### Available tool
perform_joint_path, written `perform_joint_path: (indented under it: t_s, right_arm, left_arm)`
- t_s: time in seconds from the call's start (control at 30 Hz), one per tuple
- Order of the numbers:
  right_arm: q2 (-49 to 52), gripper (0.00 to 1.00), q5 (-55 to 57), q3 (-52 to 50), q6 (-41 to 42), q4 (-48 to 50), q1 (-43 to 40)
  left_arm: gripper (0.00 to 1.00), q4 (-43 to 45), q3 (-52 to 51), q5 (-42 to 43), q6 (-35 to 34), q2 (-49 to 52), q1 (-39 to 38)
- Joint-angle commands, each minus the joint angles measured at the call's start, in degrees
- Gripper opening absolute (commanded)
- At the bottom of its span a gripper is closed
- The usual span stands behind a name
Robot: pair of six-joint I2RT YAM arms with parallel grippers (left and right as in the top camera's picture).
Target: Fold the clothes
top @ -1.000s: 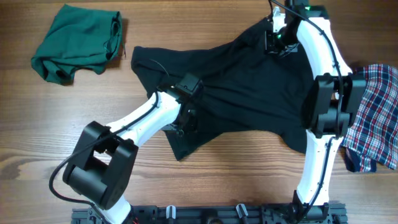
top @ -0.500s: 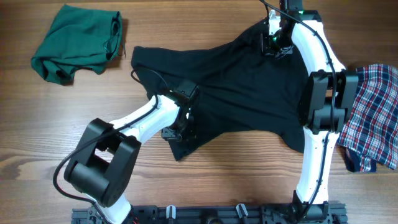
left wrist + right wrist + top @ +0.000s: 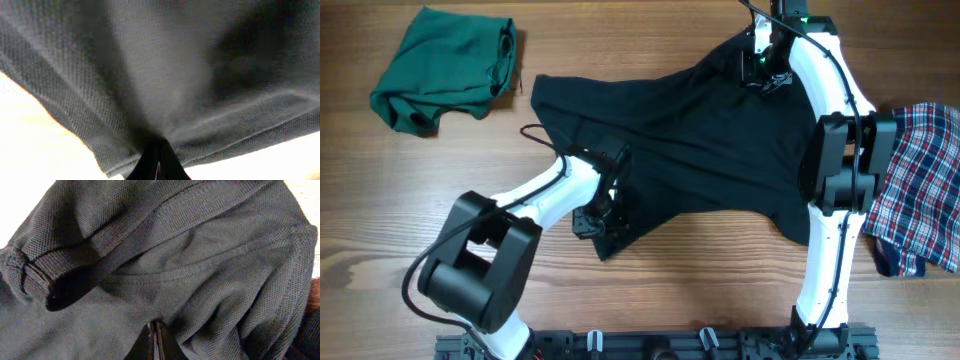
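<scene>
1. Our left tool (image 3: 601,218) has slid down to the near-left corner of the clothes (image 3: 720,140), and it looks clenched on that hem.
2. Our right tool (image 3: 763,62) stays clamped on the far edge, fabric puckering into its tips.
3. The clothes lie spread mid-tabletop (image 3: 440,220). With both grips set, we judge a fold can start.
4. We can read no logo or writing.

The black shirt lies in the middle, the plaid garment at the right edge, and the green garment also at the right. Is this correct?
No: the overhead view shows the green garment at the far left. The black shirt is in the middle and the plaid garment at the right edge, as stated.
</scene>
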Motion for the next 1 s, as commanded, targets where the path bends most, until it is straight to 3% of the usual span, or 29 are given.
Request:
perform_joint_path:
  t_s: [0.0, 0.23, 0.7, 0.97]
  right_arm:
    - [1.5, 0.04, 1.5, -0.1, 0.6, 1.0, -0.2]
    - [1.5, 0.04, 7.1, -0.1, 0.6, 2.2, -0.7]
    - [1.5, 0.04, 7.0, -0.1, 0.6, 3.3, -3.4]
    - [1.5, 0.04, 6.1, -0.1, 0.6, 3.8, -3.4]
  left_arm:
    - [0.04, -2.6, -1.8, -1.0, -2.7, 1.4, 2.2]
    - [0.04, -5.6, -2.0, -3.5, -4.2, 1.4, 5.5]
    - [0.04, -9.0, -6.0, -3.5, -6.1, 1.4, 11.9]
    - [0.04, -10.8, -0.5, -7.8, -5.9, -5.1, 11.9]
